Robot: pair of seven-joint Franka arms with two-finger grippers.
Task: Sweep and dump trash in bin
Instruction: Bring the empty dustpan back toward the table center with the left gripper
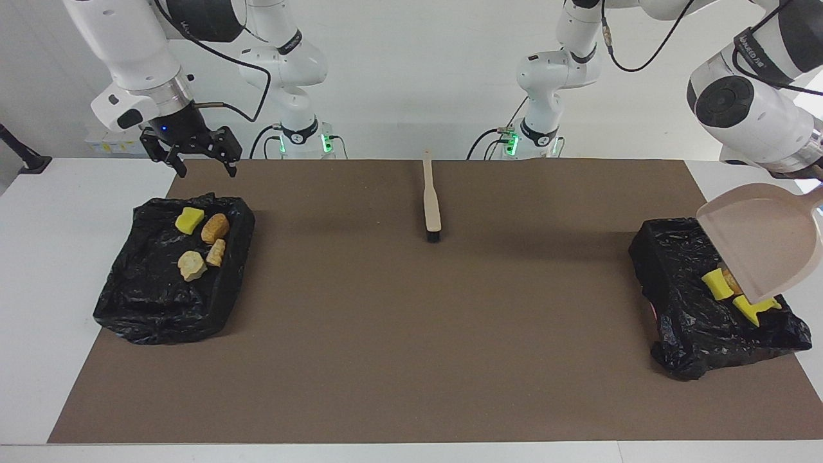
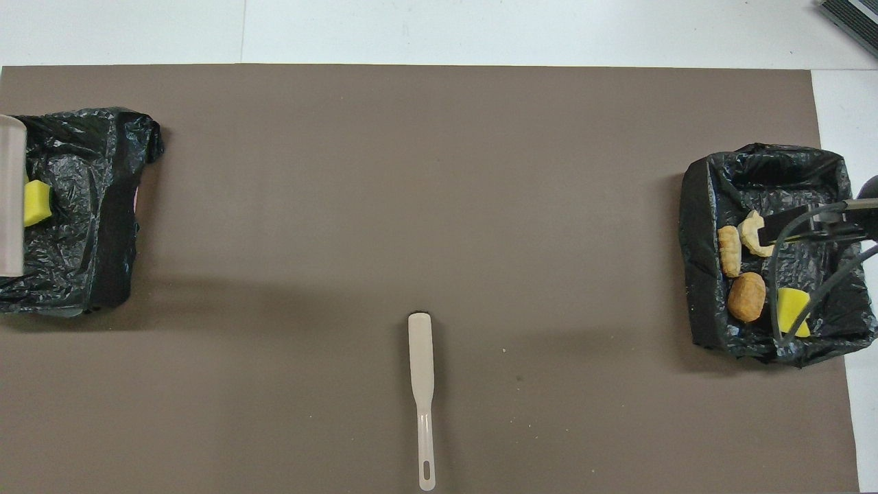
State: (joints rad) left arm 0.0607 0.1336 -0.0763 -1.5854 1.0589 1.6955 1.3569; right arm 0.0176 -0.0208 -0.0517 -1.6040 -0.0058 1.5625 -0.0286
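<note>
The beige dustpan (image 1: 765, 241) hangs steeply tilted over the black-lined bin (image 1: 694, 334) at the left arm's end, its lip low inside. My left gripper is cut off by the view's edge at the pan's handle and is shut on it. Under the lip lie trash pieces: a yellow sponge (image 1: 715, 284), an orange scrap and another yellow chunk (image 1: 755, 310). From overhead only the pan's edge (image 2: 10, 195) and one sponge (image 2: 38, 203) show. My right gripper (image 1: 196, 157) hangs open high over the other bin (image 1: 161, 302), which holds several trash pieces (image 1: 215, 227).
A long-handled brush (image 1: 431, 199) lies on the brown mat (image 1: 411, 334) midway between the bins, close to the robots, its bristles pointing away from them. The right arm's cable crosses over the bin at its end (image 2: 775, 199) in the overhead view.
</note>
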